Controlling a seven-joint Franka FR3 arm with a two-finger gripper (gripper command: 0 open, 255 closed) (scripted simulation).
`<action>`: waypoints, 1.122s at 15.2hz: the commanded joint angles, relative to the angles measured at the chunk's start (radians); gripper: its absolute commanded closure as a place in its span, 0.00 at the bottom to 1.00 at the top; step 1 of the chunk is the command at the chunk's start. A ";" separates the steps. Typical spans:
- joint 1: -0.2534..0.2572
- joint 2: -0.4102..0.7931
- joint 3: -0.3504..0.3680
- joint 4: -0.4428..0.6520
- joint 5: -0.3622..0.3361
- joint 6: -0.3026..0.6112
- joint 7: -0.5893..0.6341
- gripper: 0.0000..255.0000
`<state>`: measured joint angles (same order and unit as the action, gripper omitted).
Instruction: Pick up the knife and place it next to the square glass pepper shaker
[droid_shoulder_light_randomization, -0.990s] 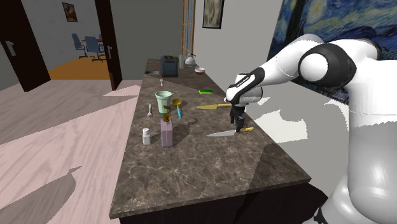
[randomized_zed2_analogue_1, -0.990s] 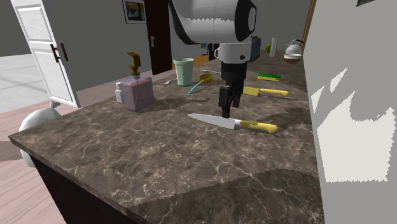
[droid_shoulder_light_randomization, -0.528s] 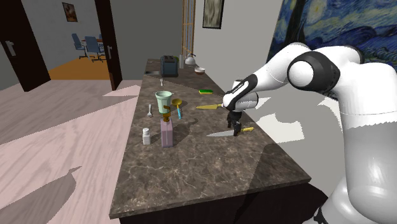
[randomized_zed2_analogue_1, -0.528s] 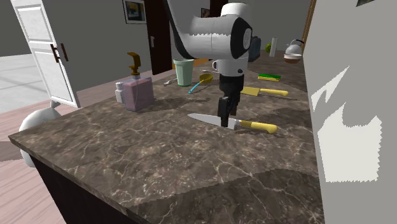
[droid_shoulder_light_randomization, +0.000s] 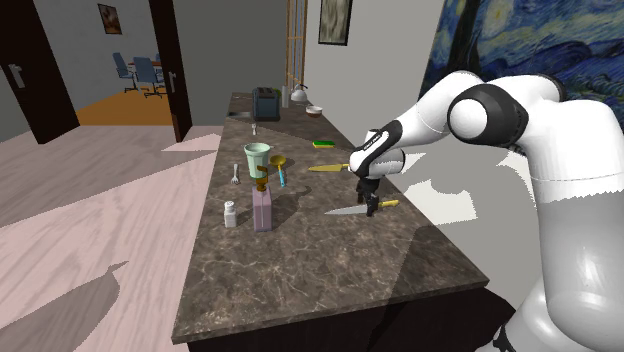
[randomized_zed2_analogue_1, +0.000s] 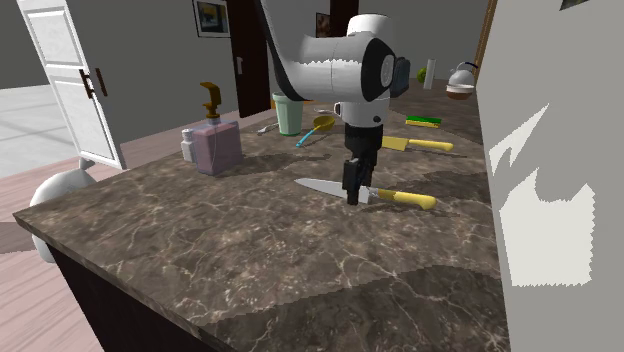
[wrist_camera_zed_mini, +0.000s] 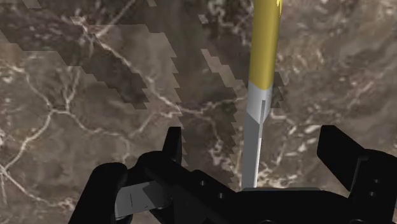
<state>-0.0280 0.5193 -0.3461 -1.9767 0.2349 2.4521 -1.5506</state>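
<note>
Black two-finger tool (randomized_zed2_analogue_1: 353, 196) is low over the dark marble tabletop (randomized_zed2_analogue_1: 250, 260), fingers apart. They straddle the yellow-handled, steel-bladed knife (wrist_camera_zed_mini: 263, 51) where blade meets handle; wrist view shows gaps on both sides, not gripped. Knife lies flat on the tabletop, well apart from the small pale square pepper shaker (droid_shoulder_light_randomization: 230, 213), which stands just beside a pink soap dispenser (droid_shoulder_light_randomization: 262, 212).

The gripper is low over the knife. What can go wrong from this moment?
1. The open gripper straddles the knife at its thin blade, just below the yellow handle, so the grasp may slip or tilt.
2. The pepper shaker stands close to the soap bottle; the long knife could knock them.
</note>
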 joint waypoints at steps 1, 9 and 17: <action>0.000 0.000 0.000 0.000 0.000 0.000 0.000 0.00; 0.000 0.000 0.000 0.000 0.000 0.000 0.000 1.00; 0.016 -0.060 -0.021 0.000 -0.029 -0.058 0.018 1.00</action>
<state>-0.0168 0.4719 -0.3633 -1.9743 0.2116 2.4046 -1.5378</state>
